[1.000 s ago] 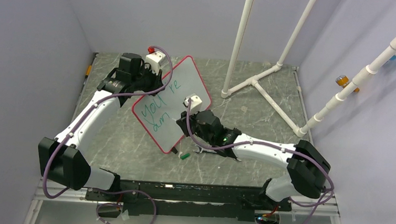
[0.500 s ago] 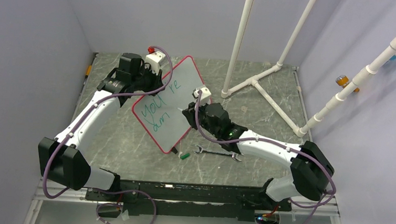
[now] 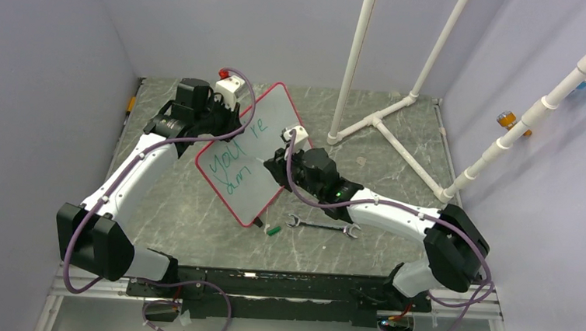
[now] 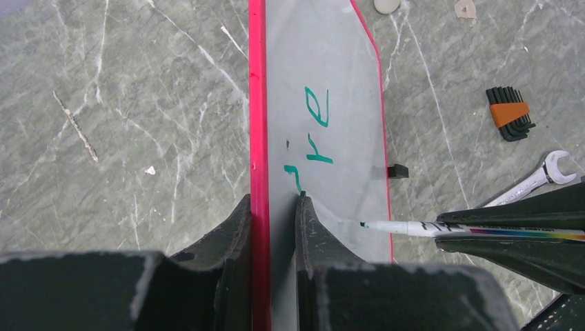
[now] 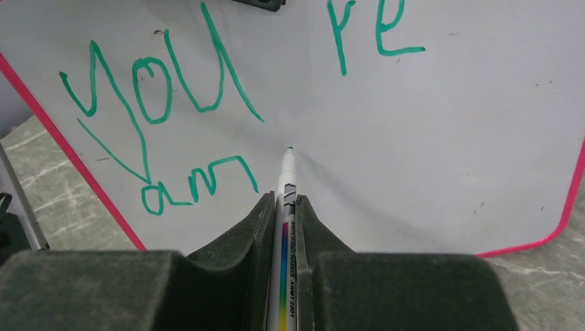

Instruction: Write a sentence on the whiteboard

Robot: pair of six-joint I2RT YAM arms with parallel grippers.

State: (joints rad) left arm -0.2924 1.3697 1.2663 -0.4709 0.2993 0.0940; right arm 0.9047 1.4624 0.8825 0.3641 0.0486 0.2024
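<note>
The whiteboard (image 3: 264,144) stands tilted up on its lower edge. My left gripper (image 3: 227,120) is shut on its red-framed upper left edge (image 4: 258,138), one finger on each side. The sentence (image 3: 232,161) in green reads "you re" with "am" (image 5: 196,183) below it. My right gripper (image 3: 284,161) is shut on a white marker (image 5: 285,181). The marker's green tip points at the white surface just right of "am". I cannot tell whether the tip touches. From the left wrist view the marker (image 4: 414,227) reaches in from the right.
A wrench (image 3: 321,227) and a small green cap (image 3: 273,229) lie on the grey marbled table in front of the board. A folded hex key set (image 4: 510,114) lies beyond it. A white pipe frame (image 3: 378,125) stands at the back right.
My right arm has swung back and up from the board's lower corner to its middle, uncovering the wrench. The board and the left arm have not moved.
</note>
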